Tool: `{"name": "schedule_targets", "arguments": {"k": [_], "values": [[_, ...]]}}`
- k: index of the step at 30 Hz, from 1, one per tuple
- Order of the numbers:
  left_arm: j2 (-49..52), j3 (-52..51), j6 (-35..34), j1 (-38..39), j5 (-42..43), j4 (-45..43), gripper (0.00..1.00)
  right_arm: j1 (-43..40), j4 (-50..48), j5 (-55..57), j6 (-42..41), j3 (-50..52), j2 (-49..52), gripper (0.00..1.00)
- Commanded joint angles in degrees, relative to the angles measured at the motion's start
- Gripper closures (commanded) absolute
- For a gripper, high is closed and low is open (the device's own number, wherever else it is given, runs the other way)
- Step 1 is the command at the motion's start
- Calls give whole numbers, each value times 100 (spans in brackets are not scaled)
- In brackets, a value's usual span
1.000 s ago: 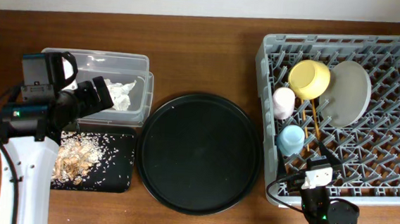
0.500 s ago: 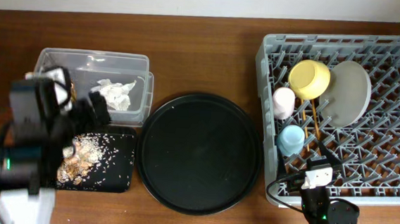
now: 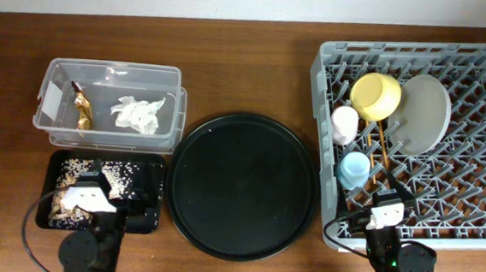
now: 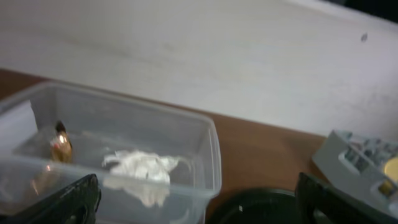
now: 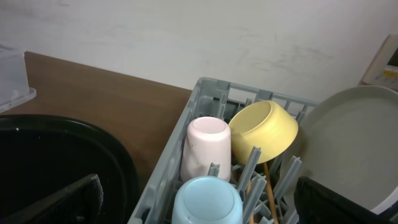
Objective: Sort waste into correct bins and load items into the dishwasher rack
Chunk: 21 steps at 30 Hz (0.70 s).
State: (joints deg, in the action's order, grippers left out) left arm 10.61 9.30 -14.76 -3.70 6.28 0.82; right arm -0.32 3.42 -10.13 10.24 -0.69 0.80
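Our left claw (image 4: 199,208) has pulled back from the bins to seven o'clock, jaws wide, holding nothing; our right claw (image 5: 205,208) waits at five, equally wide and empty. At ten the clear tub (image 3: 111,67) holds the tissue (image 3: 137,113) and wrapper (image 3: 82,112); at eight the flat black tray (image 3: 152,190) carries the food scraps (image 3: 95,168). At two, the rack (image 3: 324,82) holds pink cup (image 3: 344,123), blue cup (image 3: 354,168), yellow bowl (image 3: 376,96), plate (image 3: 425,112) and chopsticks (image 3: 381,144). We judge everything sorted.

Bare round black tray (image 3: 244,187) between clear tub (image 3: 115,69) and crowded rack (image 3: 471,188)
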Motion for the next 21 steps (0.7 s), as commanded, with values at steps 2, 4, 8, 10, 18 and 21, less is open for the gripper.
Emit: {"name": "schedule_targets", "arguments": {"k": [2, 4, 8, 10, 18, 21], "values": [[-603, -669, -13, 247, -334, -13, 1, 31, 22, 28, -70, 37, -48, 1], [-798, -881, -13, 365, -568, 42, 1, 31, 22, 28, -70, 37, -48, 1], [-1034, -881, 295, 522, -776, 396, 1, 31, 22, 28, -70, 37, -48, 1], [-1034, -881, 420, 544, -761, 393, 1, 31, 22, 28, -70, 37, -48, 1], [-1032, -879, 417, 643, -758, 393, 1, 31, 22, 28, -70, 37, -48, 1], [-1032, -879, 417, 645, -758, 393, 1, 31, 22, 28, -70, 37, -48, 1]]}}
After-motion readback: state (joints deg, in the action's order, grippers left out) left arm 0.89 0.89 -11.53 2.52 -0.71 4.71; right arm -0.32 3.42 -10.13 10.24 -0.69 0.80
